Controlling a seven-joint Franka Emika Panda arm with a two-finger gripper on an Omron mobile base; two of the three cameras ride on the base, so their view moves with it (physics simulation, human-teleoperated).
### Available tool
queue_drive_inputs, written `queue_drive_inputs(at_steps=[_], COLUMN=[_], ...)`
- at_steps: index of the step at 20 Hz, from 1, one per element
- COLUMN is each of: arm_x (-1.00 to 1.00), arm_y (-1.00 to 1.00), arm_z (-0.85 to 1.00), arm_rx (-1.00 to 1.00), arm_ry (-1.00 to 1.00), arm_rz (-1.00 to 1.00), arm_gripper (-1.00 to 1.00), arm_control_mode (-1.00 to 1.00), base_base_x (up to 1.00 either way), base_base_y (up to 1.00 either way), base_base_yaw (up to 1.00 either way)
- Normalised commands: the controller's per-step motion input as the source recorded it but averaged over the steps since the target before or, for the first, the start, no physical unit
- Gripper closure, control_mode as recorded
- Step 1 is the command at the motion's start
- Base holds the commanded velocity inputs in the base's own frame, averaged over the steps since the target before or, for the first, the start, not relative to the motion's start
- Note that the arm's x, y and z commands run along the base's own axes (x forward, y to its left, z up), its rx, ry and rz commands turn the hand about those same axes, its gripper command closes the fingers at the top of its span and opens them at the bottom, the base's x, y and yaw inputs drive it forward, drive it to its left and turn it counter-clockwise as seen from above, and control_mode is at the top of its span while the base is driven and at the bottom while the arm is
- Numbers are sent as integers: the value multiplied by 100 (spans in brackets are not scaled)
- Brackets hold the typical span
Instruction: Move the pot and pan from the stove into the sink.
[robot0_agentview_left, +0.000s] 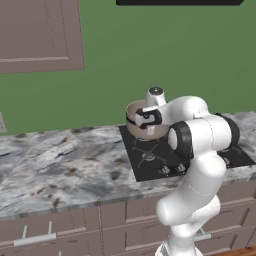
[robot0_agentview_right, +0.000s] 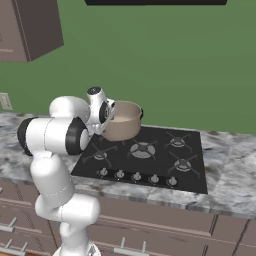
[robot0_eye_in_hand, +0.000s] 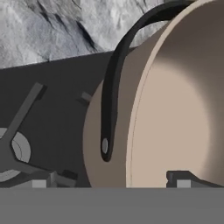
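- While the pincer (robot0_eye_in_hand: 111, 179) stands wide open, holding nothing, its tips straddle the deep beige-tan round pot's (robot0_agentview_right: 122, 121) rim.
- The pot sits on the black glass stove (robot0_agentview_right: 145, 155), rear-left burner.
- Advice: close squarely on the wall, beside the dark curved handle (robot0_eye_in_hand: 114, 87), then lift level.

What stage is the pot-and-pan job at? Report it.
Nothing looks done: the pot sits on the stove. In hand: the gripper, jaws open, straddles the pot's wall beside its dark handle. Left: grip, lift, carry to the sink, then the pan.
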Motion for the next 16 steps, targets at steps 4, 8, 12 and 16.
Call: queue_drive_inputs(at_steps=[4, 8, 12, 16], arm_x=[11, 22, 21, 5], arm_y=[-9, -7, -2, 0], arm_z=[1, -18, -36, -11], arm_rx=[0, -2, -7, -2], arm_ry=[0, 1, 8, 4], arm_rz=[0, 0, 1, 0], arm_gripper=[-100, -100, -100, 100], arm_control_mode=[-100, -100, -100, -100], base_base_x=[0, 0, 0, 0], base_base_y=[0, 0, 0, 0], base_base_yaw=[0, 0, 0, 0])
